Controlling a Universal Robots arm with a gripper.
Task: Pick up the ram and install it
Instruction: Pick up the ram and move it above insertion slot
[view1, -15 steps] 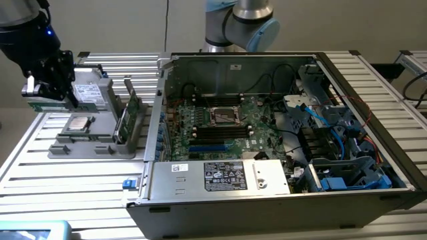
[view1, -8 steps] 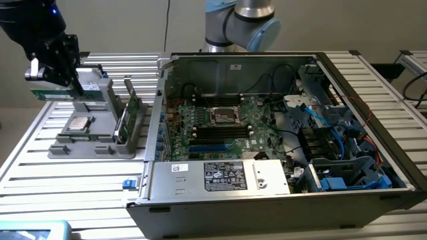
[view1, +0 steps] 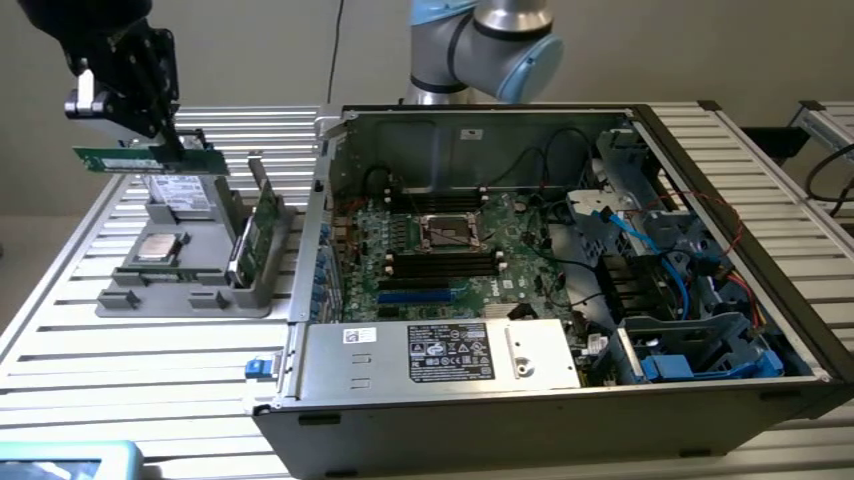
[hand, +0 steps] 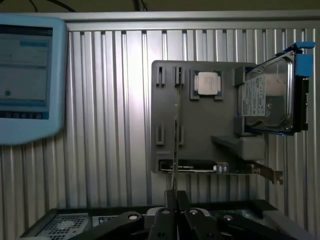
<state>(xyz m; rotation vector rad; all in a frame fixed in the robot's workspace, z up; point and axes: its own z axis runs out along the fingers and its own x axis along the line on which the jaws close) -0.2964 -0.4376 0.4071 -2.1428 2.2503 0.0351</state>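
Observation:
The ram (view1: 142, 158) is a long, narrow green stick held level in the air at the exterior view's upper left, above the grey holder tray (view1: 174, 298). My gripper (view1: 166, 142) comes down onto its upper edge and is shut on it. In the wrist view the ram (hand: 175, 130) appears edge-on as a thin strip running out from my gripper (hand: 173, 196), with the tray (hand: 200, 130) beneath it. The open computer case (view1: 747, 240) lies towards the exterior view's right, with black memory slots (view1: 435, 263) on its green motherboard.
In the tray sit a square silver processor chip (view1: 158, 247), wider green cards (view1: 267, 225) standing on edge, and a hard drive (hand: 270, 97) in a blue bracket. A light-blue screen (hand: 25, 75) lies on the slatted metal table (view1: 147, 350). The case wall (view1: 320, 200) stands between tray and motherboard.

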